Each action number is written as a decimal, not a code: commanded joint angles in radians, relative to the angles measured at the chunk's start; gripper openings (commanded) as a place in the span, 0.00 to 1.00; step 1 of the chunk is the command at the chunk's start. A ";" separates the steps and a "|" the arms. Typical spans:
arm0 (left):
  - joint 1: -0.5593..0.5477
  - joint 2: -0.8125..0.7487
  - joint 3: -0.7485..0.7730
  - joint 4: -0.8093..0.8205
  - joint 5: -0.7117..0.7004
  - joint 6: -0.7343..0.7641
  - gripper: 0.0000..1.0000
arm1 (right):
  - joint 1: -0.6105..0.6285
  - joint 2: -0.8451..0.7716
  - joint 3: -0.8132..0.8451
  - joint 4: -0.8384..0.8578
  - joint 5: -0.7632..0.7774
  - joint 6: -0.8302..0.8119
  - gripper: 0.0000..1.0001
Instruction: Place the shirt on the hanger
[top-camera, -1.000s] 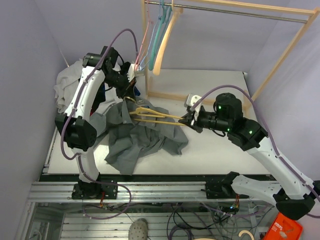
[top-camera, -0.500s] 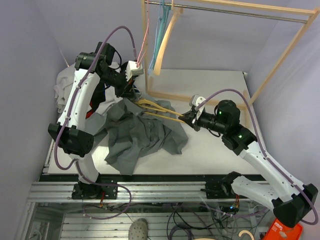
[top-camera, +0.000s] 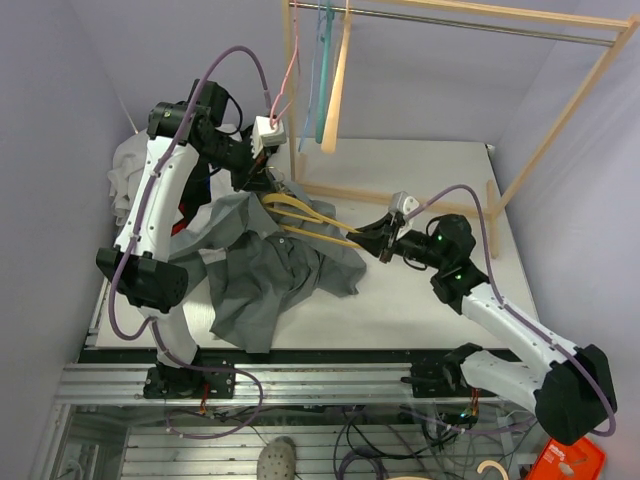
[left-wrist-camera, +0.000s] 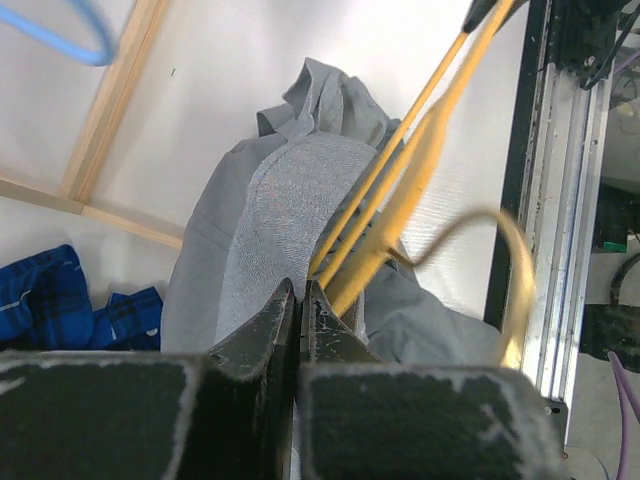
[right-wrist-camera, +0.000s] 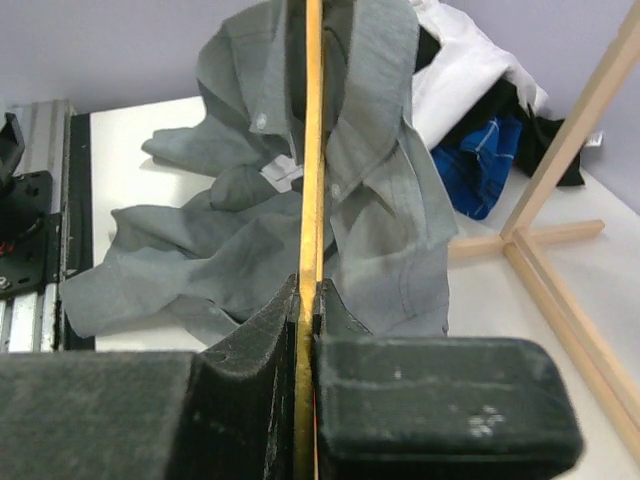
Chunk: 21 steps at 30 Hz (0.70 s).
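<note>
The shirt (top-camera: 270, 280) lies bunched toward the left edge of the bench (top-camera: 440, 310). Its upper part is raised off the surface by the left hand (top-camera: 262, 178), which is closed on grey cloth. The hanger (top-camera: 315, 222) reaches from that raised cloth across to the right hand (top-camera: 383, 243), clamped on its bar.

I judge the job partly done. One end of the hanger looks tucked under the cloth, but neither shoulder is clearly seated and most of the fabric trails on the bench.

The left wrist view shows cloth draped over the hanger's end, which is unclear from above. The right wrist view shows the button front hanging either side of the bar, with a white garment (right-wrist-camera: 465, 75) and a blue garment (right-wrist-camera: 480, 165) behind.
</note>
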 joint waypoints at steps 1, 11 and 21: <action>-0.009 0.006 0.025 -0.004 0.076 -0.020 0.08 | -0.032 0.025 -0.115 0.459 0.009 0.218 0.00; -0.009 -0.060 -0.009 -0.004 -0.003 -0.024 0.11 | -0.039 0.205 -0.256 0.871 0.083 0.427 0.00; -0.020 -0.068 -0.057 -0.004 -0.080 -0.021 0.29 | -0.039 0.478 -0.117 1.080 -0.104 0.525 0.00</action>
